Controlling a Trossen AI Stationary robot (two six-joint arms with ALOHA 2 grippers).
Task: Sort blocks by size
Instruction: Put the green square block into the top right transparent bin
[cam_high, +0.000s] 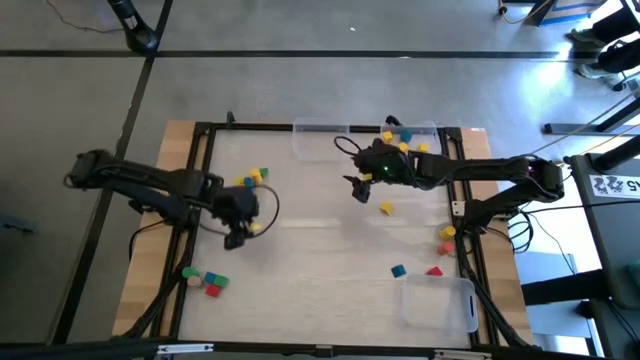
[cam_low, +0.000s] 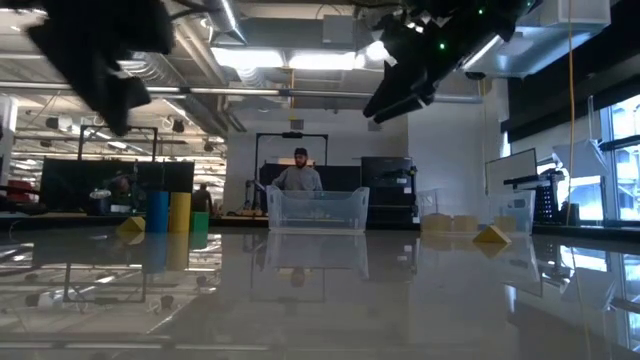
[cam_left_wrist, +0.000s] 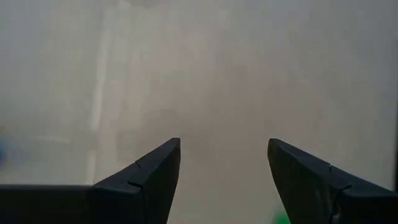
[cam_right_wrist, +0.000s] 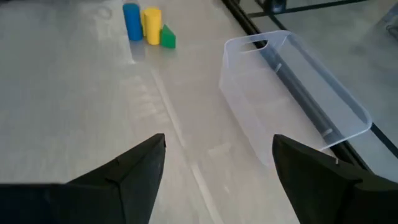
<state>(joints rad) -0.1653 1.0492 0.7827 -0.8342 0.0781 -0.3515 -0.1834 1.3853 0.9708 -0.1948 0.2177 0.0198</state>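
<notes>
The far clear bin holds yellow blocks; the near bin holds none. Both grippers gape, gripping nothing.

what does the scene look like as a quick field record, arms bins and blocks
left end effector: open, empty, over the table's left-centre
right end effector: open, empty, raised near the far bin
far bin: clear, at the far edge
near bin: clear, near right corner
blocks by left arm: blue, yellow, green group
blocks at near left: green, tan, red cluster
loose block: yellow block mid-table
</notes>
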